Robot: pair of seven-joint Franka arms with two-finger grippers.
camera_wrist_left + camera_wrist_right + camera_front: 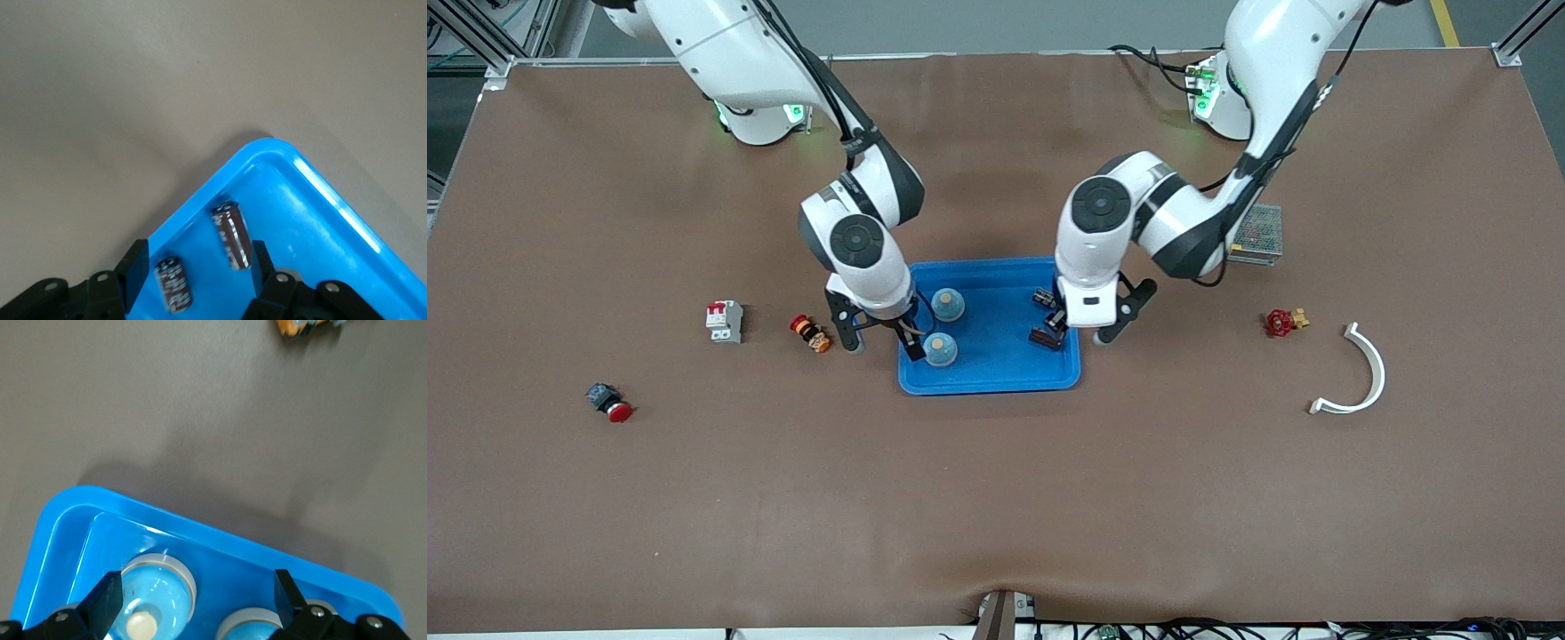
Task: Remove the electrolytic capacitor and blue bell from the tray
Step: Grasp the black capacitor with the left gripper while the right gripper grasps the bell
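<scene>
Nothing has left the tray (996,378) yet, as far as the pictures show: two blue bells and two capacitors are all inside its rim. One bell (941,349) sits near the tray's edge closest to the front camera, toward the right arm's end; the second bell (948,304) is just beside it, farther from the camera. At the left arm's end of the tray lie one capacitor (1044,296) and another capacitor (1047,337), the second nearer the camera.

Both arms are down at the tray. The right tool (193,600) is spread wide and straddles the nearer bell without gripping it, both fingers over the tray. The left tool (193,270) has both capacitors between its fingers in its wrist view; the fingers stand partly apart and I cannot tell whether they have any hold on either one. My reading is that both pickups are only being set up, so lifting each part and putting it down outside the tray are all yet to come.

The desk (996,498) is covered in a plain brown mat, slightly rumpled at the camera-side edge. Scattered on it are a small breaker (725,321), an orange-and-red part (811,332), a red push button (610,403), a red valve handle (1283,321), a white curved piece (1360,373) and a metal mesh box (1256,234). Metal frame posts stand at the desk's corners, with grey floor around it.
</scene>
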